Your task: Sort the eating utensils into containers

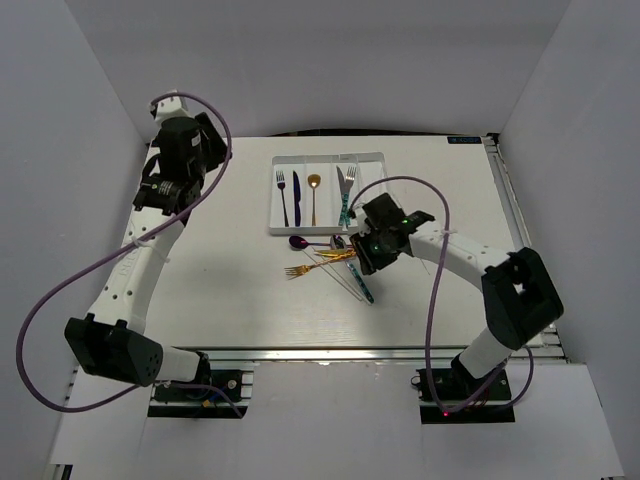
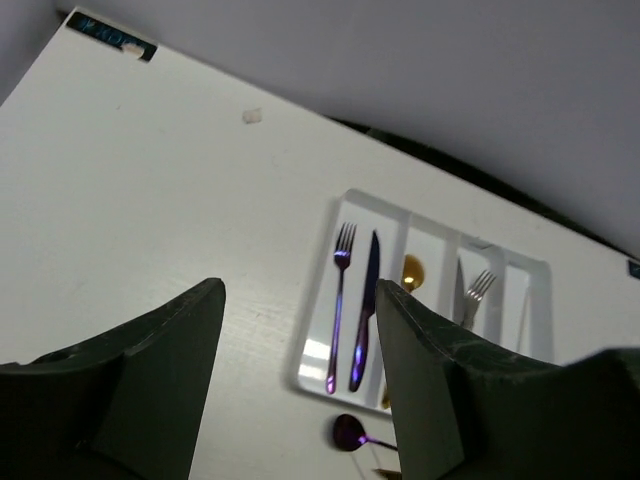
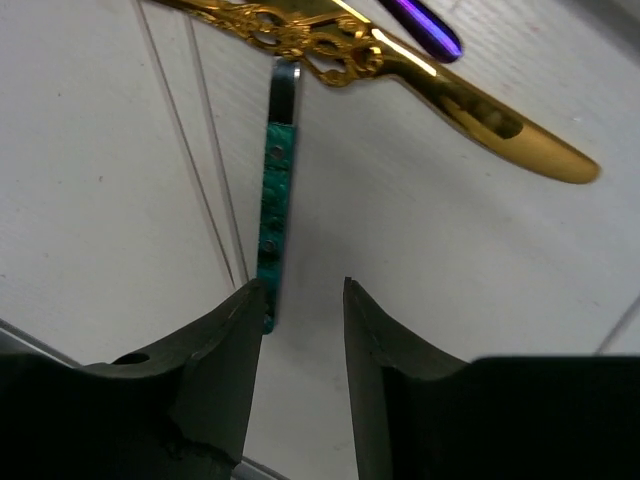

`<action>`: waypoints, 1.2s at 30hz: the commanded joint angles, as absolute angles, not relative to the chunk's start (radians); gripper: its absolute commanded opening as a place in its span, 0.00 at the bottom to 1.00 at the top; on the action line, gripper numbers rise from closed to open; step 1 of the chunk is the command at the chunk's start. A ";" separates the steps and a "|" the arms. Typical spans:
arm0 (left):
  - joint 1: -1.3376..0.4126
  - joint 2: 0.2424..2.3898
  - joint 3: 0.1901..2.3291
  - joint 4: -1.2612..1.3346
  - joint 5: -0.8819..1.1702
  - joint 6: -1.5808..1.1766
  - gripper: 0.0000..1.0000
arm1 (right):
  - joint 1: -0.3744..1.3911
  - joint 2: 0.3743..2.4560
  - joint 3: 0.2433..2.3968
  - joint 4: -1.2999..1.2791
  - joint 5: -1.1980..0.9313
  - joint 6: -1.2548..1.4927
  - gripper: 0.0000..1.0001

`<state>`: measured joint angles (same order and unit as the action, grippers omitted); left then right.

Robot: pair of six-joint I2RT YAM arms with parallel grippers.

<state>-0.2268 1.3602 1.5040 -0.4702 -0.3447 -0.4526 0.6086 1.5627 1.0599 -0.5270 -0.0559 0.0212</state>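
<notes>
The white tray [image 1: 375,160] lies at the table's back centre. It holds a purple fork [image 1: 283,194], a purple knife [image 1: 297,196], a gold spoon [image 1: 314,196] and a teal-handled knife and fork [image 1: 346,195]. A loose pile sits in front of it: a purple spoon [image 1: 300,242], gold utensils [image 1: 318,264], white chopsticks [image 1: 345,278] and a teal-handled utensil [image 1: 362,283]. My right gripper [image 3: 303,288] is open just above the table, its left finger beside the teal handle's end [image 3: 273,215]. My left gripper [image 2: 300,295] is open and empty, high over the table's left.
A gold knife [image 3: 470,115] and a purple handle [image 3: 425,28] lie just beyond the teal handle in the right wrist view. Two thin chopsticks [image 3: 200,150] run alongside it. White walls enclose the table on three sides.
</notes>
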 commanded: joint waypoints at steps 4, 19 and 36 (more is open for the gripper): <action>-0.164 1.257 1.414 -0.518 -0.331 -0.431 0.73 | 0.666 1.677 1.161 -0.549 -0.080 0.067 0.46; -0.120 1.184 1.330 -0.546 -0.348 -0.411 0.75 | 0.716 1.862 1.232 -0.515 -0.008 0.078 0.47; -0.107 1.209 1.331 -0.543 -0.321 -0.408 0.75 | 0.723 1.691 1.213 -0.635 0.141 -0.156 0.00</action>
<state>-0.1131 1.2106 1.3151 -0.5465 -0.3389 -0.4107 0.7185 1.7851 1.2133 -0.5762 0.0837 -0.0830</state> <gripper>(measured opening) 0.746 0.076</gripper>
